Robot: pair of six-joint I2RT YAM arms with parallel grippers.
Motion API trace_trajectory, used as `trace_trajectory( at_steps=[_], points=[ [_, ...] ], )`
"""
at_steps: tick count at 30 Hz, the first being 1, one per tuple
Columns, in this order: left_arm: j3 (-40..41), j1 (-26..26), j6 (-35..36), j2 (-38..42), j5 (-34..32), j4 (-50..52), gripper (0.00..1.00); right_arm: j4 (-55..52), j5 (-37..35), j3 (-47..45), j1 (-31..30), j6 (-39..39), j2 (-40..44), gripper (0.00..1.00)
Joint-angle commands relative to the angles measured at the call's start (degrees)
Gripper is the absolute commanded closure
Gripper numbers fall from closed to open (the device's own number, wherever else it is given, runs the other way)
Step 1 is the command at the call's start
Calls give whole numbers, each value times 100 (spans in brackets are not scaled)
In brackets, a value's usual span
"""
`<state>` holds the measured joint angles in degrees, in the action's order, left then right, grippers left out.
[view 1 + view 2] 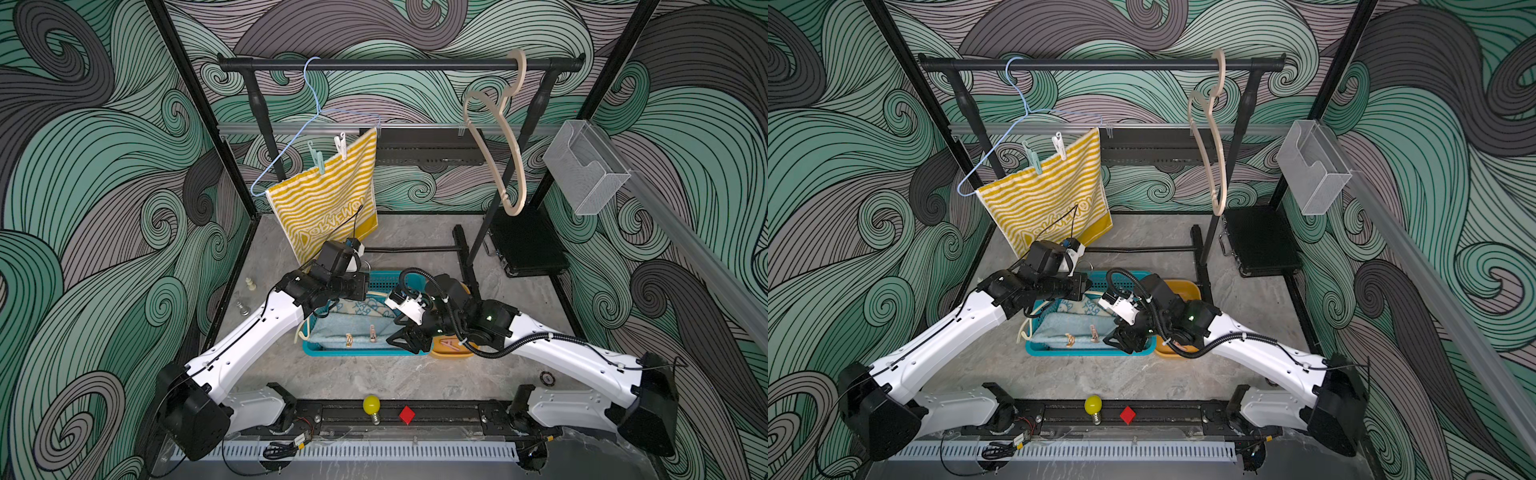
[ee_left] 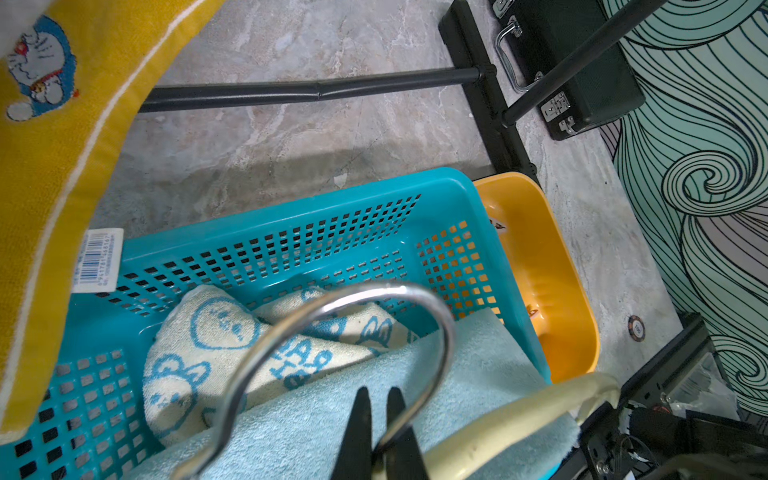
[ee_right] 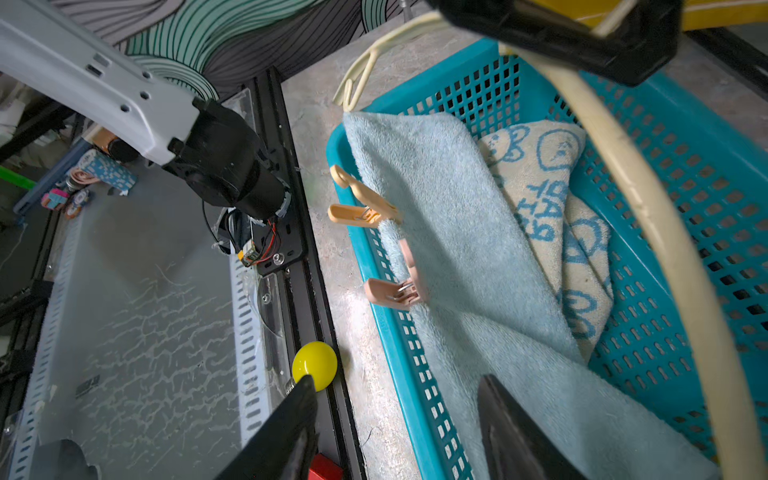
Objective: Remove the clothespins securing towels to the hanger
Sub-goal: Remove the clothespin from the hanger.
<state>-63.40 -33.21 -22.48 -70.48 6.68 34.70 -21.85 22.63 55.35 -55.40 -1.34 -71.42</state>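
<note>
A yellow-and-white striped towel [image 1: 328,199] hangs from a light-blue wire hanger [image 1: 291,145] on the black rail, held by a mint clothespin [image 1: 318,160] and a white clothespin [image 1: 340,146]. In the teal basket [image 1: 357,353] lie a light-blue towel [image 3: 457,249] and a bunny-print towel [image 2: 199,345]. An orange clothespin [image 3: 361,203] and a pink clothespin [image 3: 399,282] grip the blue towel's edge by the basket's front wall. A cream hanger [image 2: 519,419] lies across the basket. My left gripper [image 2: 379,392] is shut on its metal hook [image 2: 345,303]. My right gripper [image 3: 397,380] stands open over the basket's front right corner, holding nothing.
An empty beige hanger [image 1: 498,137] hangs on the rail at the right. An orange bin [image 1: 451,349] adjoins the basket. A black case [image 1: 528,245] sits at the back right. A yellow bulb [image 1: 371,405] and a red block [image 1: 407,414] lie on the front rail.
</note>
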Motion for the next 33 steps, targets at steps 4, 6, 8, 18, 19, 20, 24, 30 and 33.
trace_trajectory(
  at_steps=[4,6,8,18,19,20,24,30,33],
  points=[
    [31,-41,-121,181,71,-125,100,286,-357,159,-293,-294,-340,39],
    [63,-44,-141,190,78,-186,100,291,-469,219,-371,-335,-446,38],
    [70,-48,-143,169,88,-209,100,340,-517,241,-423,-365,-528,39],
    [143,-45,-177,170,88,-261,100,689,-584,346,-516,-438,-936,39],
    [159,-44,-178,175,88,-279,100,706,-593,369,-512,-459,-984,40],
    [165,-45,-182,189,88,-279,100,715,-601,387,-515,-455,-1024,40],
    [193,-41,-182,230,79,-271,100,800,-585,445,-516,-459,-1145,41],
    [214,-48,-187,263,71,-250,100,830,-512,485,-523,-446,-1292,44],
    [222,-47,-189,271,62,-235,100,839,-479,485,-524,-427,-1330,45]
  ],
)
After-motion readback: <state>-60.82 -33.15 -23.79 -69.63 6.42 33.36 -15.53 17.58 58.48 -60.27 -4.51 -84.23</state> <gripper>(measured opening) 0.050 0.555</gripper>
